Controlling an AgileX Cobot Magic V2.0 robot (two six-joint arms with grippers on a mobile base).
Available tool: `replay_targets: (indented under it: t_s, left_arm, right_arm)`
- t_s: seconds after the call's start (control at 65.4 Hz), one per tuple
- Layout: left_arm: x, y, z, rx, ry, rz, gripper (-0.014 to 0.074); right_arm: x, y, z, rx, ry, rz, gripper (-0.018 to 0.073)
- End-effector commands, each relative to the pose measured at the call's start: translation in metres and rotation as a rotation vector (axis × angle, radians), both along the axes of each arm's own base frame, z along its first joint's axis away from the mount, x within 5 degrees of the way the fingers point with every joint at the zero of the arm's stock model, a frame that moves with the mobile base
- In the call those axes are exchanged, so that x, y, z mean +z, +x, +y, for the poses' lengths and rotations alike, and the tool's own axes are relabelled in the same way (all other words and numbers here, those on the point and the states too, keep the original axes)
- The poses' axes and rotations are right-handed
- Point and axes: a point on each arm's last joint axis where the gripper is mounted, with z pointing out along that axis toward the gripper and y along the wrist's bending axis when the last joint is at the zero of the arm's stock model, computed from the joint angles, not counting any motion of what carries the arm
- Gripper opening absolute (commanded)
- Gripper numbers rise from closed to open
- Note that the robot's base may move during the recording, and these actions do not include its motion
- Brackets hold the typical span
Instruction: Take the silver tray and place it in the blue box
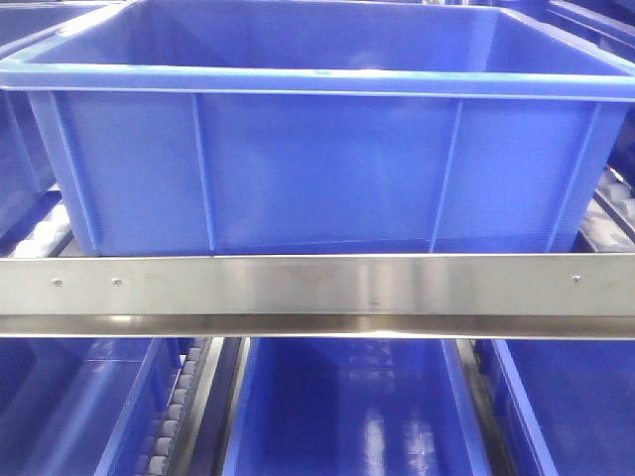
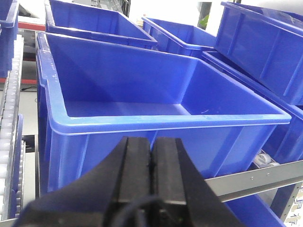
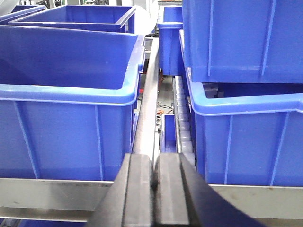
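The blue box [image 1: 317, 159] stands on a rack shelf straight ahead, with a thick rim and vertical ribs on its side wall. It also shows in the left wrist view [image 2: 142, 109], and nothing shows inside it there. It is at the left of the right wrist view [image 3: 66, 94]. The silver tray is out of view in every frame. My left gripper [image 2: 152, 142] is shut and empty, just in front of the box's near wall. My right gripper [image 3: 155, 158] is shut and empty, in front of the gap between two crates. Neither gripper shows in the front view.
A steel rail [image 1: 317, 288] runs across the shelf front below the box. More blue crates stand below [image 1: 347, 407], behind [image 2: 94, 21] and to the right [image 3: 246, 132]. White roller tracks [image 3: 182, 118] run between crates. A crate is stacked at upper right [image 3: 241, 38].
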Motion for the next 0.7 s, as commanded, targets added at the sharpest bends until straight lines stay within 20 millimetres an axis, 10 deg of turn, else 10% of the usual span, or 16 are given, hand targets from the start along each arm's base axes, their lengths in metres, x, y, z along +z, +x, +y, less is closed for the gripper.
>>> replay_targets:
  t_s: [0.0, 0.688]
  left_arm:
    - [0.015, -0.003, -0.003, -0.042, -0.041, -0.072, -0.0094]
    - [0.001, -0.021, 0.038, 0.442, 0.066, -0.190, -0.0094]
  right_arm:
    - [0.009, -0.003, 0.000, -0.002, -0.014, -0.113, 0.0049]
    - [0.009, -0.003, 0.000, -0.002, -0.014, -0.113, 0.0049]
